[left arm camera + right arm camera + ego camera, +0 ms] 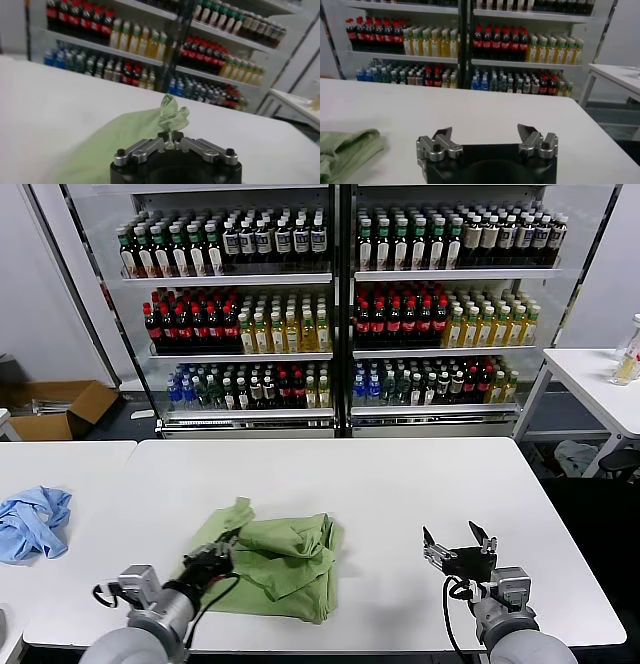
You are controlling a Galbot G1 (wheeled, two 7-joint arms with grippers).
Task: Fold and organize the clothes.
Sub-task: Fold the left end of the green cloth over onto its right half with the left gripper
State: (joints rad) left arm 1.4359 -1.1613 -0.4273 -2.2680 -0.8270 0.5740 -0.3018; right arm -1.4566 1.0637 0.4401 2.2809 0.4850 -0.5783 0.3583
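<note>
The light green shirt [280, 562] lies crumpled and partly folded on the white table [400, 484], left of centre near the front edge. Its printed graphic and buttons are hidden. My left gripper [222, 548] is at the shirt's left side, shut on a pinch of the fabric; in the left wrist view a bunch of green cloth [172, 116] rises from between the closed fingertips of the gripper [170, 136]. My right gripper [458, 542] is open and empty above the bare table, well right of the shirt. In the right wrist view [485, 134] the shirt's edge [345, 147] shows off to one side.
A sky-blue cloth [33, 522] lies on the neighbouring table at the left. Shelves of bottles [330, 314] stand behind the table. Another white table [600, 379] is at the far right. A cardboard box [60, 409] sits on the floor at the back left.
</note>
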